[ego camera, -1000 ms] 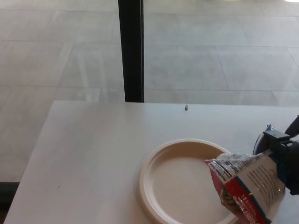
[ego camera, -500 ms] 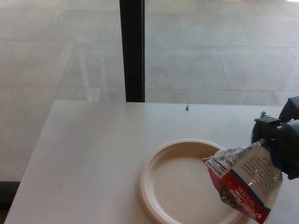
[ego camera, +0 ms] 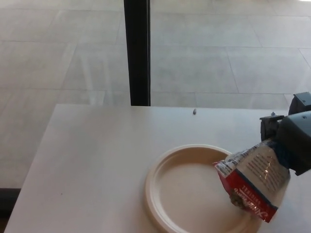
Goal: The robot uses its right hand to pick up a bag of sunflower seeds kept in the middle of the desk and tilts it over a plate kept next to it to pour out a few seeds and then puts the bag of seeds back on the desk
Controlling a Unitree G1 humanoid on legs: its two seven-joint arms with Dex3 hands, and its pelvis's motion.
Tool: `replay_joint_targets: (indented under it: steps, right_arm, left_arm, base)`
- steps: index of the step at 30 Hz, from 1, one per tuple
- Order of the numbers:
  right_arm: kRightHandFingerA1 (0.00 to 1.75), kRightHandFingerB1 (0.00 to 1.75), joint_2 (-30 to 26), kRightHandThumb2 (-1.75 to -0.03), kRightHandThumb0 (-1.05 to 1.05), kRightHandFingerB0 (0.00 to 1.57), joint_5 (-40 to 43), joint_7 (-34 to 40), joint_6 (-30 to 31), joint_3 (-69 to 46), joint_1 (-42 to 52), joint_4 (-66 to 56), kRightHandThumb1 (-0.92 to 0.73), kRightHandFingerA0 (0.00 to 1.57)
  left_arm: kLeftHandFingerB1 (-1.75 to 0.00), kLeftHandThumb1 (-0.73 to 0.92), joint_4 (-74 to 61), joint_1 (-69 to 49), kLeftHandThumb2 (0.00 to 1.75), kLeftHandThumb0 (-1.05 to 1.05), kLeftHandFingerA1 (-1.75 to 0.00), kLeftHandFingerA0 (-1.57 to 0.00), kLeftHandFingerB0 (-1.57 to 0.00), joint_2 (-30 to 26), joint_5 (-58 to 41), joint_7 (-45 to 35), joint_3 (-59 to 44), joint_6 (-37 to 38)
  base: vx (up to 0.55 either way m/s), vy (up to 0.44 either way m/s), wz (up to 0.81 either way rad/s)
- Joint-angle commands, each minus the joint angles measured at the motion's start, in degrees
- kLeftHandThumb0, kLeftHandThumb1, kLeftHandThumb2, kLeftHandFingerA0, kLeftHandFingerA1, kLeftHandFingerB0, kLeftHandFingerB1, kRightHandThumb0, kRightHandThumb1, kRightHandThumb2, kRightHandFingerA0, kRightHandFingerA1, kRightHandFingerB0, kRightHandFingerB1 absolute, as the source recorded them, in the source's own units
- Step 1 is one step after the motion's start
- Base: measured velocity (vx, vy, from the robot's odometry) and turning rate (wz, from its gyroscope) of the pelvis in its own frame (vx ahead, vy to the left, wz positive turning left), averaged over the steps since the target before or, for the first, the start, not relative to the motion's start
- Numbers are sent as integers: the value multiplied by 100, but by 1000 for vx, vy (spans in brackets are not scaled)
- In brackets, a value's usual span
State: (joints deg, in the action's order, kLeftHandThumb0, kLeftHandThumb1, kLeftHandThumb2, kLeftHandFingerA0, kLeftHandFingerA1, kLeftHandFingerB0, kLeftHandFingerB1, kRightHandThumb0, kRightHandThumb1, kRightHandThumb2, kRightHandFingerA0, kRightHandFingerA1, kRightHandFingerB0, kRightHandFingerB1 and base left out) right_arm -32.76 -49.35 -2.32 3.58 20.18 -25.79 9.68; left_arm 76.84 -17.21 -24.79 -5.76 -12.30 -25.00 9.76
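Note:
My right hand (ego camera: 291, 141) comes in from the right edge and is shut on a red and white bag of sunflower seeds (ego camera: 252, 178). The bag is tilted, its open mouth pointing left and down over the right part of a cream paper plate (ego camera: 182, 189). The plate sits on the white desk (ego camera: 97, 155) and its bare middle shows no seeds. The lower end of the bag hangs over the plate's right rim. My left hand does not show.
One small dark seed (ego camera: 194, 111) lies on the desk near its far edge. Beyond the desk stands a black vertical post (ego camera: 136, 51) before a grey tiled floor. The desk's left edge slants down toward the lower left corner.
My right hand has risen and moved a little to the left and toward the desk's far edge, lifting the bag higher above the plate and tilting it more.

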Motion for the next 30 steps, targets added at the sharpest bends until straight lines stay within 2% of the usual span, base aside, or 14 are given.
replay_joint_targets:
  steps: [1,2,3,4,12,13,14,16,20,21,24,26,27,30]
  right_arm:
    - [175,132,13,-79,-39,75,-431,-336,440,70,-228,-183,-62,92]
    - [175,139,5,-89,-33,68,-453,-338,415,86,-235,-226,-56,107]
    - [175,162,-6,-90,-38,69,-484,-381,415,106,-241,-277,-52,91]
    - [175,169,-15,-91,-38,68,-513,-426,408,124,-236,-347,-48,91]
    - [175,167,106,-96,-35,69,-579,-529,394,162,-163,-769,-45,93]
    - [175,164,123,-92,-36,70,-592,-568,407,168,-170,-802,-47,92]
    - [171,139,150,-88,-40,68,-662,-785,491,214,-209,-955,-52,107]
    - [175,152,157,-87,-39,73,-755,-879,517,255,-230,-1052,-51,90]
    - [175,148,176,-89,-38,74,-820,-880,536,241,-183,-1116,-50,92]
    - [175,130,191,-91,-31,71,-873,-931,581,253,-208,-1121,-51,106]
    - [175,131,195,-83,-38,77,-1071,-1294,764,295,-337,-1185,-55,90]
    - [175,126,193,-83,-34,79,-1241,-1359,840,334,-374,-1192,-55,106]
    - [175,111,185,-78,-40,76,-1384,-1539,934,384,-427,-1194,-64,86]
    - [173,89,154,-66,-45,78,-1747,-1968,1166,493,-620,-1133,-75,83]
  left_arm:
    - [-39,76,-8,-42,63,-71,-49,-61,-46,-129,-26,-7,11,13]
    - [-39,77,-13,-48,64,-71,-49,-60,-45,-136,-6,-15,36,30]
    - [-52,60,-14,-53,96,-70,-60,-52,-39,-142,-6,-30,37,43]
    - [-39,75,-9,-50,63,-71,-48,-60,-46,-149,-42,-39,3,32]
    - [-39,75,-18,-56,63,-73,-51,-61,-48,-169,-15,4,43,60]
    - [-39,75,-19,-66,63,-74,-52,-61,-47,-168,-47,-53,18,71]
    - [-40,75,-13,-55,63,-73,-50,-61,-47,-164,-52,-32,9,48]
    - [-39,76,-10,-53,63,-73,-49,-61,-47,-173,-19,-27,34,49]
    - [-40,75,-13,-26,63,-73,-52,-61,-47,-200,-38,-39,20,28]
    - [-40,74,-16,-22,63,-73,-52,-60,-46,-200,-69,-60,-7,19]
    - [-40,75,-30,-24,63,-72,-52,-61,-46,-218,-43,-73,24,22]
    - [-40,76,-37,-39,63,-73,-51,-61,-47,-222,20,-36,83,86]
    - [-40,76,-38,-41,63,-74,-50,-58,-46,-229,26,-58,98,92]
    - [-40,77,-33,-36,63,-74,-50,-57,-46,-244,15,-77,114,88]
  base:
    - [0,0,0]
    - [0,0,0]
    - [0,0,0]
    - [0,0,0]
    - [0,0,0]
    - [0,0,0]
    - [0,0,0]
    - [0,0,0]
    - [0,0,0]
    - [0,0,0]
    - [0,0,0]
    - [0,0,0]
    - [0,0,0]
    - [0,0,0]
